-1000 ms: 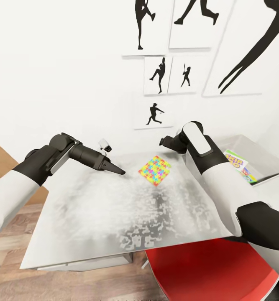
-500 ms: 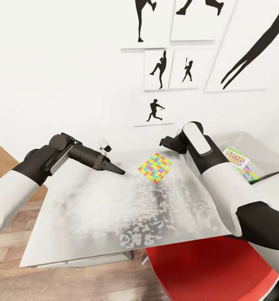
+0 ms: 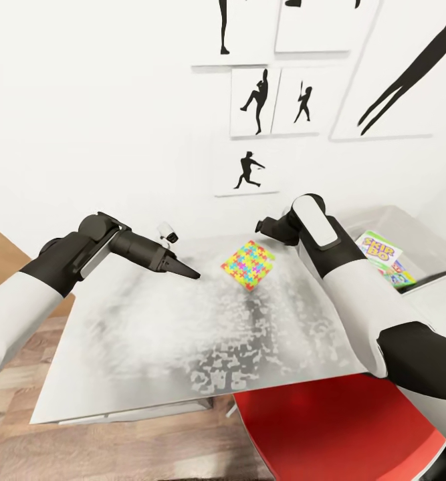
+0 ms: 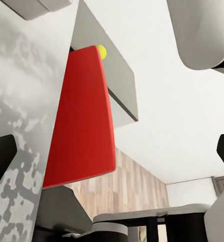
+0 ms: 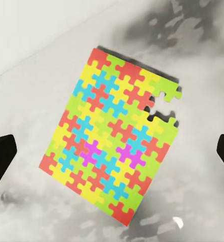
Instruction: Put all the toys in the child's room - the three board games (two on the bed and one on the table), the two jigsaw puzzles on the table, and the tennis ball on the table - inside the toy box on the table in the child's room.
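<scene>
A jigsaw puzzle [image 3: 249,264] is seen lying flat on the light grey desk [image 3: 149,347], directly below and ahead of the right gripper [image 5: 112,151]; in the right wrist view the two dark fingertips are set wide apart at either edge with the puzzle square between them, so the jaws are spread and nothing is held; a notch of missing pieces is seen on one edge of the puzzle. The left gripper [image 3: 182,270] is held above the desk, just to the left of the puzzle and apart from it; its jaws are likewise spread and empty in the left wrist view, where the tennis ball [image 4: 101,51] is glimpsed far ahead past a red chair [image 4: 84,121]. Beyond the right arm, the toy box [image 3: 416,247] is seen with the Skip-Bo game [image 3: 378,249] inside it.
</scene>
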### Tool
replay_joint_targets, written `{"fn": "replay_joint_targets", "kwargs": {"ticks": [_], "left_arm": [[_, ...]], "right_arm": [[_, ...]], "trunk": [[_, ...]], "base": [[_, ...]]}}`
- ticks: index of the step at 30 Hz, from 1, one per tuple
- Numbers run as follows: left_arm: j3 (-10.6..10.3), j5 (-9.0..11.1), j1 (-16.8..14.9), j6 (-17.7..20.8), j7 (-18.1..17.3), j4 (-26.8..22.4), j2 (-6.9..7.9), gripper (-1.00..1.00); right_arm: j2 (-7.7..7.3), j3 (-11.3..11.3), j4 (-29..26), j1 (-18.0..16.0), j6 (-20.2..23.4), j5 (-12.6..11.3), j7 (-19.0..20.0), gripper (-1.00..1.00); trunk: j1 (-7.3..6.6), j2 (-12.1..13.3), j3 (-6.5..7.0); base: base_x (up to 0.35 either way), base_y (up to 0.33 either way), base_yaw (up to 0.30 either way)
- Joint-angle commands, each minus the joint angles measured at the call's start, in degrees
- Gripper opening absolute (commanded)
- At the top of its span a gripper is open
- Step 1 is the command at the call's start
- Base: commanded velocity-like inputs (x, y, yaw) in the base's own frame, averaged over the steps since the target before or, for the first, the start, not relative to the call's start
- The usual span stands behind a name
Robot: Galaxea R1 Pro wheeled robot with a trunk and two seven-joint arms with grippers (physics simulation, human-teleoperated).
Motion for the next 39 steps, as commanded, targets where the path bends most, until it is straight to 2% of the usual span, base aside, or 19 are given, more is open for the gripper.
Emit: {"fn": "replay_joint_targets", "kwargs": {"ticks": [1,10,18,39], "left_arm": [[-0.19,0.03,-0.09,0.61,-0.29,-0.01,0.05,1.0],[-0.13,0.09,-0.09,0.61,-0.29,-0.01,0.05,1.0],[-0.11,0.21,-0.09,0.61,-0.29,-0.01,0.17,1.0],[-0.35,0.24,-0.09,0.61,-0.29,-0.18,0.4,1.0]], "right_arm": [[-0.04,0.08,-0.14,-0.1,0.03,-0.54,-0.6,1.0],[0.06,0.08,0.09,-2.77,0.11,-0.56,-0.6,1.0],[0.39,0.11,3.14,-5.7,-0.16,-0.58,-0.6,1.0],[1.07,0.38,3.61,-6.15,-0.26,-0.58,-0.6,1.0]], "trunk": [[0.02,-0.08,-0.17],[0.02,-0.08,-1.02],[0.02,-0.08,-1.78],[0.02,-0.08,-3.76]], "base": [[0.0,0.0,0.0],[0.0,0.0,0.0],[0.0,0.0,0.0],[0.0,0.0,0.0]]}}
